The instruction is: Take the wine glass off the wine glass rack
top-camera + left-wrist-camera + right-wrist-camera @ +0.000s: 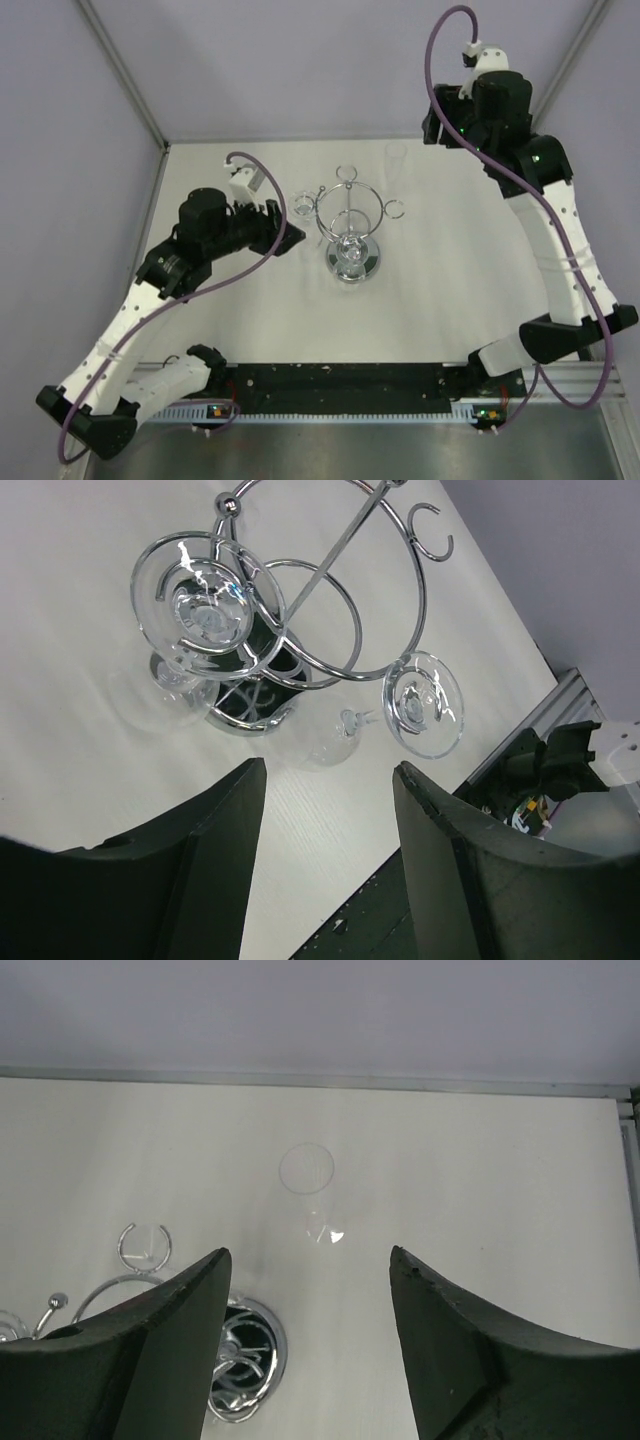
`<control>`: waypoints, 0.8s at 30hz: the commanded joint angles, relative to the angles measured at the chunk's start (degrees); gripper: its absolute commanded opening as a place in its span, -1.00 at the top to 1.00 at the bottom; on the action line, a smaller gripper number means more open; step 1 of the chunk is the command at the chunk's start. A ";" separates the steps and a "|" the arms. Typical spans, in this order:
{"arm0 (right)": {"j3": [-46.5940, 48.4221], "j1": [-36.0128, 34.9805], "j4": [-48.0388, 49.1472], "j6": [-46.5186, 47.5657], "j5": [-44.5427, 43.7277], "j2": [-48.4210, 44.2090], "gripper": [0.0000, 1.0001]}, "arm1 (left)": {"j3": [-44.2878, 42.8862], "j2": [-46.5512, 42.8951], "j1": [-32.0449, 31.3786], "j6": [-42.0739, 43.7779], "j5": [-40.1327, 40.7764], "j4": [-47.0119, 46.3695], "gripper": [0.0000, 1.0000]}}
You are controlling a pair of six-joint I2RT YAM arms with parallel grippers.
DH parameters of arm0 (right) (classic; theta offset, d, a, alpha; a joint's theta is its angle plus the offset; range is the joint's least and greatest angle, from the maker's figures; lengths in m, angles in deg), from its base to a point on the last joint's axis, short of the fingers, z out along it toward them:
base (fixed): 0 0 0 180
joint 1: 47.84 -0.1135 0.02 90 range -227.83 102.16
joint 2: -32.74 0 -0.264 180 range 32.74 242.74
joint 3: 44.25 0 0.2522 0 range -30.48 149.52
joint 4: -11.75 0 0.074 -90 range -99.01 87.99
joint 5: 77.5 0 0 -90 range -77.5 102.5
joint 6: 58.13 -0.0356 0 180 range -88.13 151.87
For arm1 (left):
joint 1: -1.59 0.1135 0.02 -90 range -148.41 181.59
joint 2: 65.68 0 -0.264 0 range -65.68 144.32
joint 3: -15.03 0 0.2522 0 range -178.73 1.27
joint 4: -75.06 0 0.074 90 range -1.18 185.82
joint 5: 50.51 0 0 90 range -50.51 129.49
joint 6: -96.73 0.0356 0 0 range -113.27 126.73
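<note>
The chrome wine glass rack stands mid-table on its round mirrored base. Two clear wine glasses hang upside down from its rings. One hangs on the left arm, the other toward the front. Another wine glass stands upright on the table behind the rack. My left gripper is open just left of the left hanging glass and holds nothing. Raised over the far right of the table, my right gripper is open and empty, above the standing glass.
White tabletop with grey walls at the back and left. An aluminium rail runs along the near edge between the arm bases. The right arm's purple cable loops high at the back right.
</note>
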 commanded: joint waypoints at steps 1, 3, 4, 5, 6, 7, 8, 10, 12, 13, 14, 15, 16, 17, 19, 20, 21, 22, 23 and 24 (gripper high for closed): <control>-6.31 -0.88 3.53 -0.17 0.93 -5.01 -0.31 | -3.29 1.06 1.43 0.44 3.58 3.68 -0.21; -8.77 -0.88 3.80 -1.40 2.51 -7.30 -0.32 | -3.90 2.29 3.27 0.18 1.75 3.95 -0.21; -10.44 -0.88 4.32 -2.19 3.74 -8.79 -0.32 | -4.34 3.16 4.15 0.18 1.04 4.47 -0.21; -12.11 -0.96 5.28 -2.81 5.40 -10.19 -0.32 | -4.87 3.87 5.03 0.09 0.69 4.83 -0.21; -14.12 -1.14 6.25 -3.60 6.64 -11.77 -0.33 | -5.14 4.48 5.82 0.09 0.68 4.83 -0.20; -15.97 -1.23 7.30 -3.95 7.78 -14.05 -0.33 | -5.23 4.93 6.44 0.09 0.86 4.57 -0.20; -17.21 -1.40 7.40 -4.13 8.23 -15.29 -0.33 | -5.31 5.37 7.14 0.09 0.77 4.13 -0.21; -19.41 -1.84 7.75 -4.48 8.58 -17.76 -0.34 | -5.14 6.51 8.81 -0.17 -0.72 3.16 -0.20; -21.87 -2.63 7.93 -4.83 9.02 -19.69 -0.34 | -4.88 8.00 10.48 -0.88 -3.00 1.94 -0.20; -22.75 -2.98 7.84 -4.75 9.28 -20.57 -0.34 | -4.53 8.44 11.19 -1.49 -3.79 0.80 -0.19; -23.71 -3.16 8.01 -4.75 9.63 -21.54 -0.34 | -3.65 8.45 11.63 -2.19 -4.76 -1.04 -0.19; -24.59 -3.25 8.10 -4.57 10.25 -22.42 -0.34 | -2.51 8.19 11.81 -2.72 -5.55 -3.41 -0.19; -25.04 -3.34 7.93 -4.57 10.69 -23.03 -0.34 | -1.46 7.83 11.98 -3.68 -5.99 -5.87 -0.18; -25.83 -3.34 7.75 -4.57 10.95 -23.74 -0.34 | -0.58 7.66 12.25 -4.56 -6.61 -7.54 -0.19; -27.23 -3.60 7.93 -4.75 11.83 -25.06 -0.34 | 0.48 8.00 13.12 -6.67 -8.54 -10.97 -0.19; -28.02 -3.69 7.84 -5.01 11.92 -25.58 -0.34 | 0.66 8.53 13.39 -7.64 -10.20 -11.95 -0.19; -28.81 -3.86 8.28 -5.27 12.01 -26.20 -0.34 | 0.84 9.23 13.74 -8.69 -11.43 -13.44 -0.19; -29.69 -3.95 8.28 -5.45 12.01 -26.81 -0.34 | 0.75 10.11 14.00 -9.48 -12.67 -14.23 -0.19; -30.40 -4.04 8.54 -5.45 13.40 -26.99 -0.34 | 0.84 10.81 14.18 -10.27 -13.55 -14.59 -0.18; -31.19 -4.22 8.63 -5.62 13.42 -27.43 -0.34 | 0.75 11.52 14.36 -10.98 -14.25 -15.55 -0.18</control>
